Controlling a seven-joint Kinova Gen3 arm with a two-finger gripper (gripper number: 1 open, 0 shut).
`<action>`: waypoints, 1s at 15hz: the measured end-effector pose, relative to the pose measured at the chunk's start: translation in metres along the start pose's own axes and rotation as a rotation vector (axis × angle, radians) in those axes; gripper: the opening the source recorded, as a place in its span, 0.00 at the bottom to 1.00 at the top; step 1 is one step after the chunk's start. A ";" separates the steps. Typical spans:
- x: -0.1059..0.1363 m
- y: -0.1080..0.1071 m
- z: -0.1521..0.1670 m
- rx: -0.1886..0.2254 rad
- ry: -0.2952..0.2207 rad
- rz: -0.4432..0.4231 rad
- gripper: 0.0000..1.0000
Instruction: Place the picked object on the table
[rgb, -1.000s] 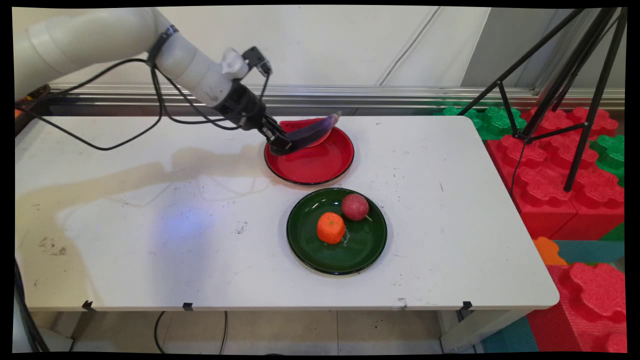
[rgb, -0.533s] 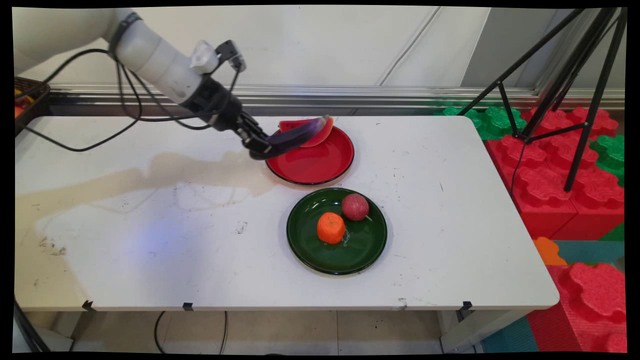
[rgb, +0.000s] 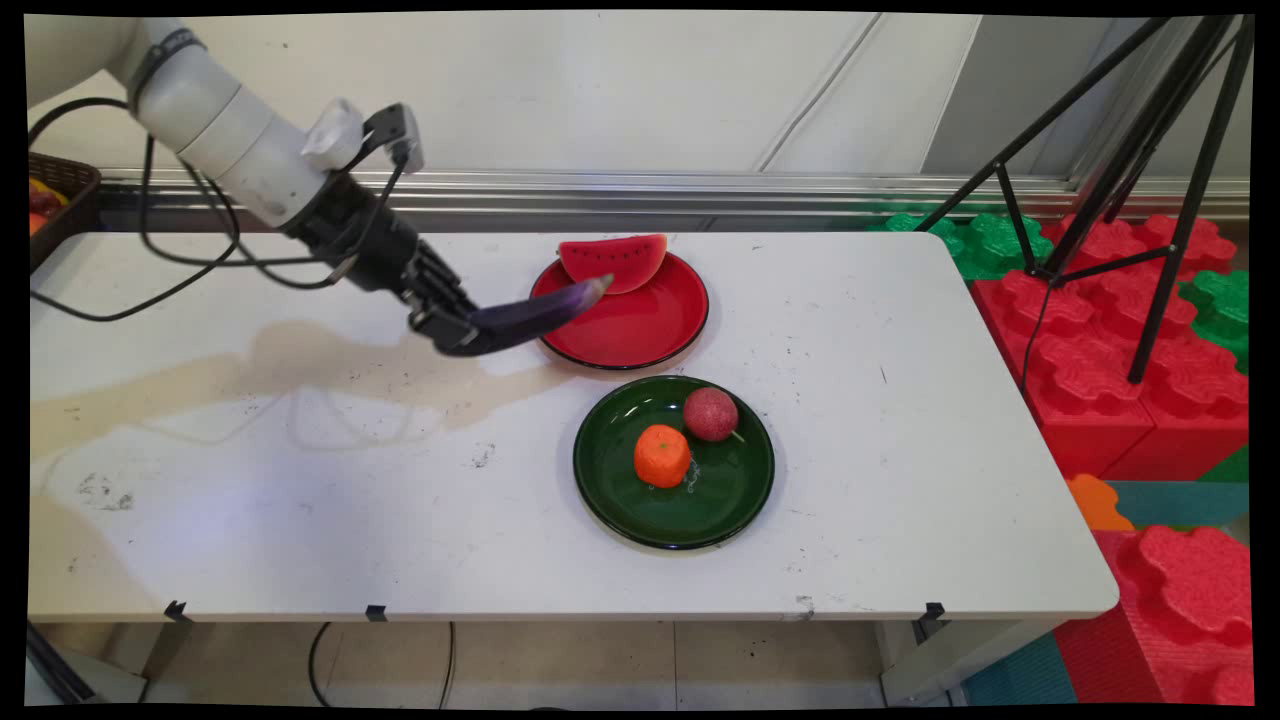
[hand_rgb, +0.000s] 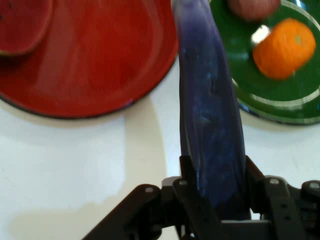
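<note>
Main view: gripper (rgb: 452, 325) is clamped on the thick end of a purple eggplant (rgb: 530, 314), held clear of the white table (rgb: 300, 480), its tip reaching over the near-left rim of the red plate (rgb: 640, 335) that carries a watermelon slice (rgb: 612, 262). An orange (rgb: 661, 455) and a dark red fruit (rgb: 710, 413) sit on the green plate (rgb: 620, 500). Hand view: fingers (hand_rgb: 187, 180) grip only the eggplant's base (hand_rgb: 215, 150); the long overhang could pivot or slip, in my judgement.
</note>
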 end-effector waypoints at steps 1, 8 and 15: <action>-0.006 0.002 0.000 -0.005 -0.016 0.007 0.00; -0.041 0.003 0.021 -0.026 -0.120 0.051 0.00; -0.061 0.002 0.049 -0.041 -0.188 0.070 0.00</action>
